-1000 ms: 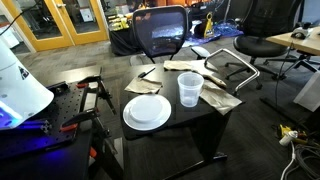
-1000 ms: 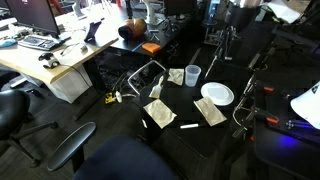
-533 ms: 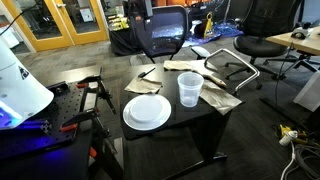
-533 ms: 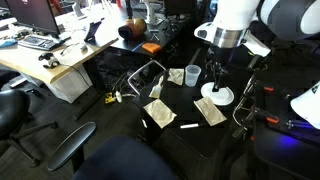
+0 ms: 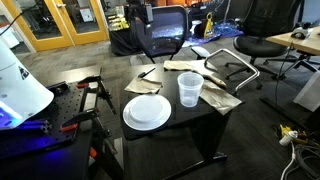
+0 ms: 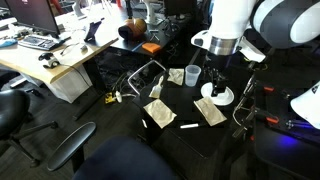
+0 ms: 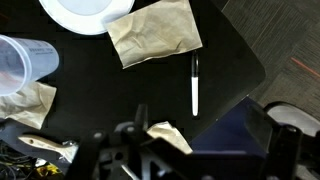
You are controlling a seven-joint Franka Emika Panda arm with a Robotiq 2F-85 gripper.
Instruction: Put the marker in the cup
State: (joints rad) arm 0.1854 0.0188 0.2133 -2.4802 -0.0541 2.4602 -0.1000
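Observation:
The marker (image 7: 194, 86) is a short thin pen with a pale barrel and a dark tip. It lies flat on the black table, and shows as a small pale stick in an exterior view (image 6: 188, 126). The clear plastic cup (image 7: 24, 60) stands upright and apart from the marker. It appears in both exterior views (image 5: 189, 89) (image 6: 192, 74). My gripper (image 6: 215, 82) hangs above the table near the cup and plate. In the wrist view the gripper (image 7: 200, 150) is a dark blur at the bottom, with jaws spread and nothing between them.
A round white plate (image 5: 147, 111) (image 6: 217, 94) sits beside the cup. Several crumpled brown napkins (image 7: 155, 32) (image 6: 160, 113) lie around the marker. Office chairs (image 5: 160, 35), desks and cables surround the small black table (image 5: 190, 115).
The arm, already in view one second ago, has come over the plate and cup in an exterior view and moved lower. The marker, cup and plate have not moved.

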